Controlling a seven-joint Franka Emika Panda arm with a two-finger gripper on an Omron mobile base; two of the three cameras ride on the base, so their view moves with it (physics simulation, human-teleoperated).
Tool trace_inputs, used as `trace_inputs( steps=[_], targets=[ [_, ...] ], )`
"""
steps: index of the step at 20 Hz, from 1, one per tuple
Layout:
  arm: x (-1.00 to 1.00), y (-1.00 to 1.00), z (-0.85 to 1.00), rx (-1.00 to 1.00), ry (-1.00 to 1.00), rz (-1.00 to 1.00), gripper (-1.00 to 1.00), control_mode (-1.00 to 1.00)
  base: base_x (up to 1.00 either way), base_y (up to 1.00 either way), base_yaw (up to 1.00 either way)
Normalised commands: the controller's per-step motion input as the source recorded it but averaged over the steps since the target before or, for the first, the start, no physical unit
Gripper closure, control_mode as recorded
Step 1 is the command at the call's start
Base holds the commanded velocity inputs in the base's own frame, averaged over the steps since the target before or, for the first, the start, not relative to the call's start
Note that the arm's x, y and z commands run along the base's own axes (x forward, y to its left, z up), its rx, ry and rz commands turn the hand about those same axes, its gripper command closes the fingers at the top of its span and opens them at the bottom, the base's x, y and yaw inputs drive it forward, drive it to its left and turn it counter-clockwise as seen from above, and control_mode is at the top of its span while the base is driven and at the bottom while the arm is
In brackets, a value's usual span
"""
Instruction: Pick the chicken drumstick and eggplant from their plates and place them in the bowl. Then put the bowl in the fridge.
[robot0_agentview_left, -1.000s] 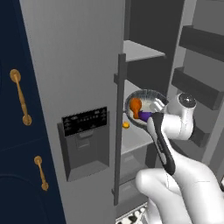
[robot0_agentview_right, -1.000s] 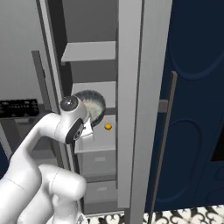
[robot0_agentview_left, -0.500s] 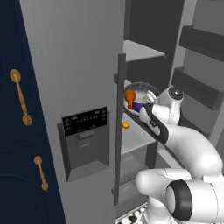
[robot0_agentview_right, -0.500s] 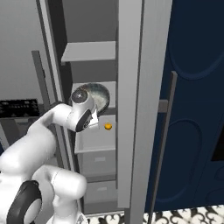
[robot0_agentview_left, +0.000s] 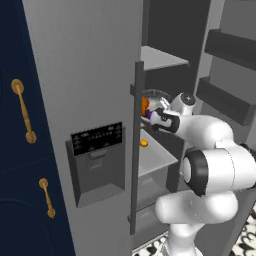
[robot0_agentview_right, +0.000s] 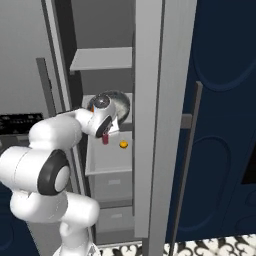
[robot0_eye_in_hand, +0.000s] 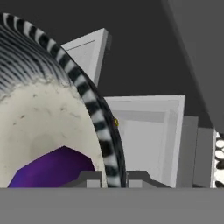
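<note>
- Inside the open tall grey stainless-style fridge (robot0_agentview_left: 85, 75), seen from the left base camera, my end effector (robot0_agentview_left: 152, 116) holds the round dark grey metallic bowl (robot0_agentview_left: 159, 96) by its rim above a pale grey inner shelf (robot0_agentview_left: 154, 156).
- The orange-brown chicken drumstick (robot0_agentview_left: 144, 103) and a sliver of the dark purple glossy eggplant (robot0_agentview_left: 148, 114) show in the bowl, just past the long vertical door handle (robot0_agentview_left: 136, 150).
- A small orange item (robot0_agentview_left: 144, 143) lies on the shelf below the bowl. The dark dispenser panel (robot0_agentview_left: 98, 160) sits on the closed door, and gold handles (robot0_agentview_left: 24, 111) mark the navy cabinets at left.
- From the right base camera, my white arm reaches into the fridge and the bowl's dark outside (robot0_agentview_right: 120, 104) shows behind the wrist, above the shelf (robot0_agentview_right: 107, 161) and the orange item (robot0_agentview_right: 123, 144).
- Through the hand camera, my fingertips (robot0_eye_in_hand: 92, 179) are pressed together on the bowl's striped rim (robot0_eye_in_hand: 94, 109), one inside and one outside. The eggplant (robot0_eye_in_hand: 52, 168) rests on the bowl's pale inside; the shelf (robot0_eye_in_hand: 151, 140) lies beyond.
</note>
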Motion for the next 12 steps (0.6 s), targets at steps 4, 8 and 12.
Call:
trace_inputs(
  steps=[4,8,12],
  targets=[
    [0.59,0.0,-0.06,0.01,0.15,0.0,1.0,-1.0,0.0,0.0,0.0],
    [0.25,0.01,-0.06,0.05,0.08,0.0,1.0,-1.0,0.0,0.0,0.0],
    [0.02,-0.03,-0.1,0.03,0.0,-0.01,1.0,-1.0,0.0,0.0,0.0]
  ],
)
